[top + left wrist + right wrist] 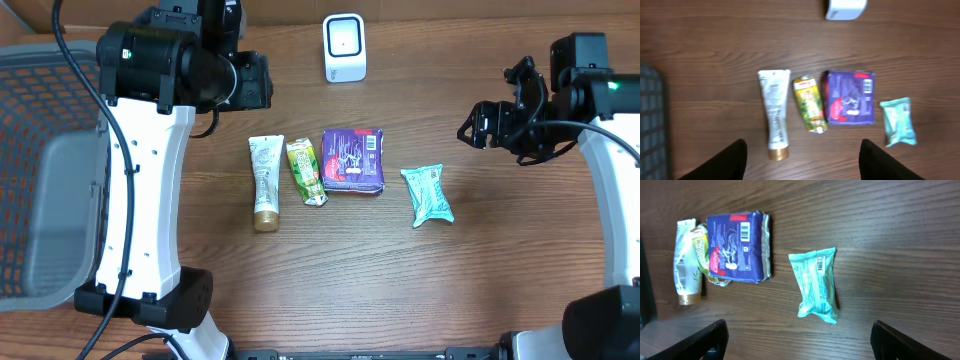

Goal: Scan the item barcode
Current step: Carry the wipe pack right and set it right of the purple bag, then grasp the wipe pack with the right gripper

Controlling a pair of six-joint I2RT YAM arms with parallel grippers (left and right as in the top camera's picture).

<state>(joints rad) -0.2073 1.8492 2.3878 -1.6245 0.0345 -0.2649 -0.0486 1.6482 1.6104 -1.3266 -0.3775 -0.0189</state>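
Observation:
Four items lie in a row mid-table: a white tube with a gold cap (pixel 266 183), a green pouch (pixel 306 172), a purple packet (pixel 352 160) and a teal packet (pixel 427 195). A white scanner (pixel 344 47) stands behind them at the table's far side. My left gripper (pixel 802 150) hangs open high above the tube (pixel 774 114) and green pouch (pixel 810 104), holding nothing. My right gripper (pixel 799 330) is open and empty above the table to the right of the teal packet (pixel 816 284). Barcodes show face up on the teal packet and the purple packet (pixel 737 246).
A grey mesh basket (pixel 40 170) sits off the table's left edge. The left arm's white column (pixel 140 200) rises at the left of the row, and the right arm's (pixel 610 190) at the right edge.

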